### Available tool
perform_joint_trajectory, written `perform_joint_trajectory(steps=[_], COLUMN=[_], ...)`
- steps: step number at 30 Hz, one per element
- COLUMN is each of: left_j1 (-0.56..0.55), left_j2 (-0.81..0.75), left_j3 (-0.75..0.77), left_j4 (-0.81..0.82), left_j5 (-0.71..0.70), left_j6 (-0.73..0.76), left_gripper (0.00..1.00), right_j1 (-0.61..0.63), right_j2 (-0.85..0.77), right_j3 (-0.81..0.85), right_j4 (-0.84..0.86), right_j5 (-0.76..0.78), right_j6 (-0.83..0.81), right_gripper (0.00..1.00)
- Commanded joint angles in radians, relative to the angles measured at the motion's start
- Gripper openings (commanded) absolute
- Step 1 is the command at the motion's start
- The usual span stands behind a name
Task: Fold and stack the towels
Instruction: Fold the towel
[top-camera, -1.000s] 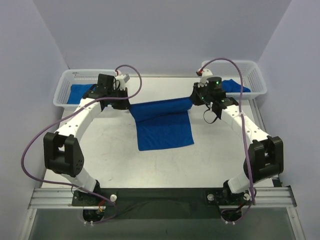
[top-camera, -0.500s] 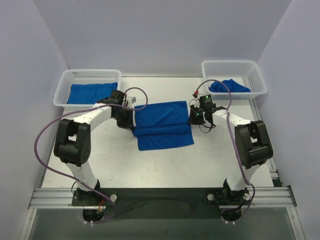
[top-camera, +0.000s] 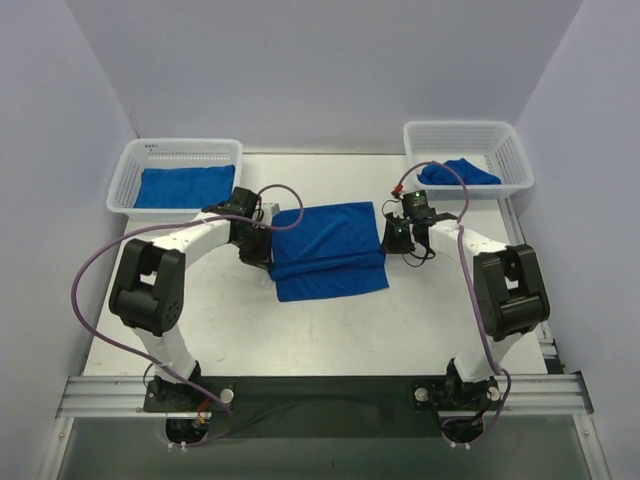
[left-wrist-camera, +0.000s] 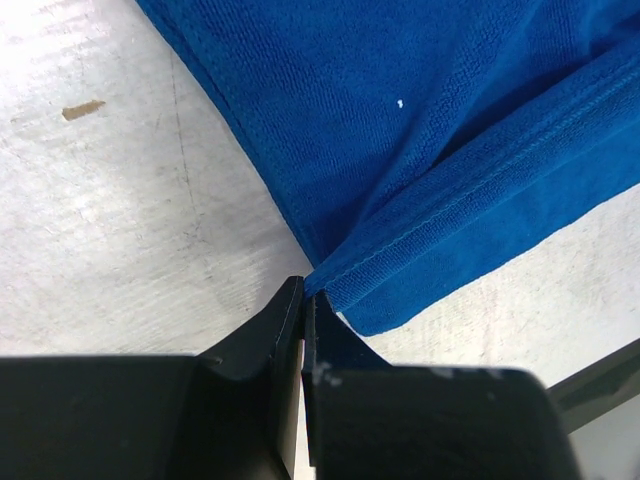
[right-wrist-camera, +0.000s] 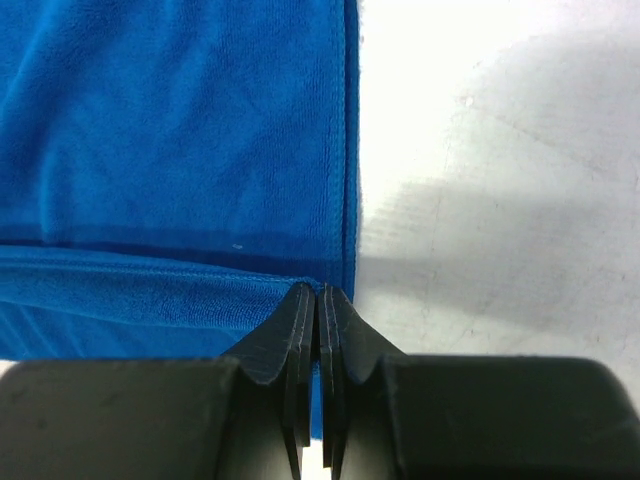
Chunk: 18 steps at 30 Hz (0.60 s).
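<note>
One towel (top-camera: 328, 240) lies in the middle of the table, folded over itself, with a strip of its lower layer showing along the near side. My left gripper (top-camera: 266, 256) is low at its left edge. In the left wrist view the left gripper (left-wrist-camera: 305, 292) is shut on the hemmed corner of the towel (left-wrist-camera: 420, 120). My right gripper (top-camera: 388, 243) is low at the right edge. In the right wrist view the right gripper (right-wrist-camera: 318, 292) is shut on the upper layer's corner of the towel (right-wrist-camera: 170, 150). More towels lie in the baskets.
A white mesh basket (top-camera: 180, 143) at the back left holds a flat blue towel (top-camera: 183, 187). A second white basket (top-camera: 465, 126) at the back right holds a crumpled blue towel (top-camera: 458, 172). Bare table (top-camera: 330, 340) lies between the towel and the arm bases.
Both grippers have come down and towards the near side with the towel's far edge, laying it over the lower half. The raised roll of cloth is now lower.
</note>
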<state>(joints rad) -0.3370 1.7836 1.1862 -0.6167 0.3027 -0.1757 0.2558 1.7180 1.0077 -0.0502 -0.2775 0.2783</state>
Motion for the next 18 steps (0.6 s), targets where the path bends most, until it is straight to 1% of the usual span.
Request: perform_joint_trajectory(steps=[1,9,14,18], left_j1=[0.003,0.003,0.0,-0.005], left_j2=[-0.084,-0.158,-0.153,-0.144], left_j3=[-0.031,-0.071,-0.082,-0.109], left_j4=[-0.012,0.003,0.002,0.005], left_j5=[-0.06,-0.083,-0.068,-0.063], left_j6=[0.007,0.01,0.01,0.013], left_gripper=[0.0,0.01,0.01,0.0], right_j1=[-0.013,-0.009,-0.001,0.011], right_j2=[-0.083,-0.164,-0.152,-0.13], right_j3=[0.003,0.011,0.015,0.003], right_j4=[-0.06,-0.082,-0.099,-0.137], right_j5=[0.054,0.05,0.05,0.09], right_j6=[0.012,-0.027,-0.054,-0.096], right_gripper=[0.0,0.0,0.0,0.0])
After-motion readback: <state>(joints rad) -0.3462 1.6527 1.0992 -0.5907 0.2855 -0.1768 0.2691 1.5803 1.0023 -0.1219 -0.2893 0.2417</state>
